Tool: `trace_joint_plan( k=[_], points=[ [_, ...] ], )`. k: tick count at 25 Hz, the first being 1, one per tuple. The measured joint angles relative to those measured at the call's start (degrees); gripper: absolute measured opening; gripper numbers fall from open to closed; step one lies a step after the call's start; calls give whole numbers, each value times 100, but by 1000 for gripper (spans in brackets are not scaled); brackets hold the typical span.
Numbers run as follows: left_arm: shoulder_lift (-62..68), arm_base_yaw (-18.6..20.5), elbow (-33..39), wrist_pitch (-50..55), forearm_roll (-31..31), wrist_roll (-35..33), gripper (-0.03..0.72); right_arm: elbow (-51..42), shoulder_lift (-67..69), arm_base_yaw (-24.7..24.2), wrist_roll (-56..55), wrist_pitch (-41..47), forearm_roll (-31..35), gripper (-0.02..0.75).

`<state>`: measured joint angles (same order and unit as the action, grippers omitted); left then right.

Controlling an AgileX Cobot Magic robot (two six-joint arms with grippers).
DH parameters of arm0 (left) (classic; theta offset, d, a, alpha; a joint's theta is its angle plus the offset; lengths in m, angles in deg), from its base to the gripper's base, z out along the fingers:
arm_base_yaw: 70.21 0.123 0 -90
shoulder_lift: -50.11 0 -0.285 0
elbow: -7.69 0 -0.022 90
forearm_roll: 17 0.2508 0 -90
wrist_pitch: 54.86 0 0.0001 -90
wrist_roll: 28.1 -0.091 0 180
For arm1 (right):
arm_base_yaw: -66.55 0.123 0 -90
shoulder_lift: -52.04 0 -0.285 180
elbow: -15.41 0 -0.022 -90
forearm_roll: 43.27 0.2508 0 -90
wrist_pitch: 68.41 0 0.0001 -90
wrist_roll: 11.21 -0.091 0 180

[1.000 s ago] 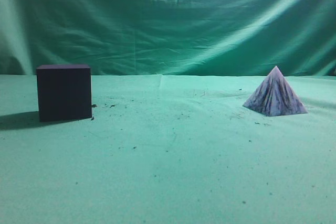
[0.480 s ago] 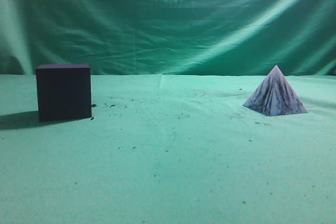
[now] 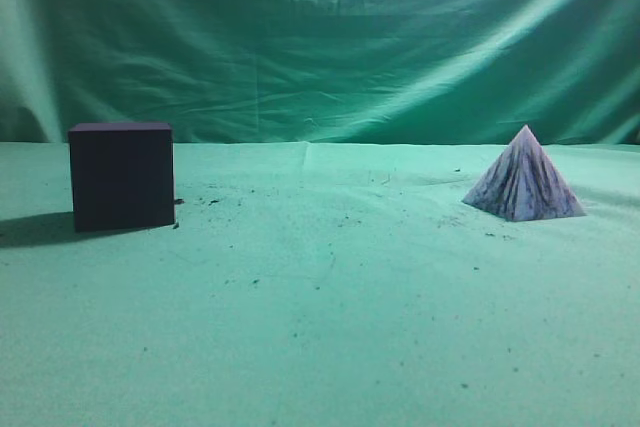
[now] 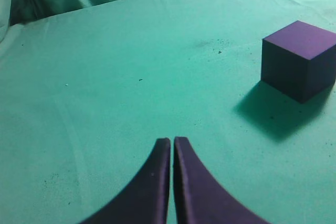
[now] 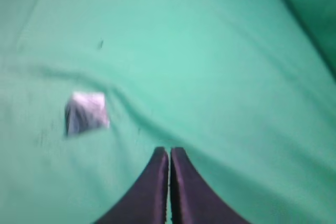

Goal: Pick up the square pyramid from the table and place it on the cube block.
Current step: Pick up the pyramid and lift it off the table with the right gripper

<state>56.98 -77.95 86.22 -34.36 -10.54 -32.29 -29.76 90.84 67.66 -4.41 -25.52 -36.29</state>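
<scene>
nothing lifted yet: pick and place both still to do.

nearest, left gripper (image 4: 171, 141) and right gripper (image 5: 168, 150) with fingers pressed together, empty, hanging over the table (image 3: 330, 347). farther out, cube block (image 3: 122, 176) at left with bare top; square pyramid (image 3: 524, 188) well apart at right, flat on its base, apex straight up, long axis vertical. seen by the right wrist off to the left of the fingertips, blurred.
</scene>
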Motion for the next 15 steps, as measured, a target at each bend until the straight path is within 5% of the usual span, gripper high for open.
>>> trace_joint_plan(
  k=[10, 15],
  points=[
    [0, 0, 0, 0, 0, 0, 0, 1666, 2486, 2301, -343, 1450, -444, 0],
    [0, 0, 0, 0, 0, 0, 0, 2471, 4099, 2689, -679, 1622, -738, 47]
  ],
)
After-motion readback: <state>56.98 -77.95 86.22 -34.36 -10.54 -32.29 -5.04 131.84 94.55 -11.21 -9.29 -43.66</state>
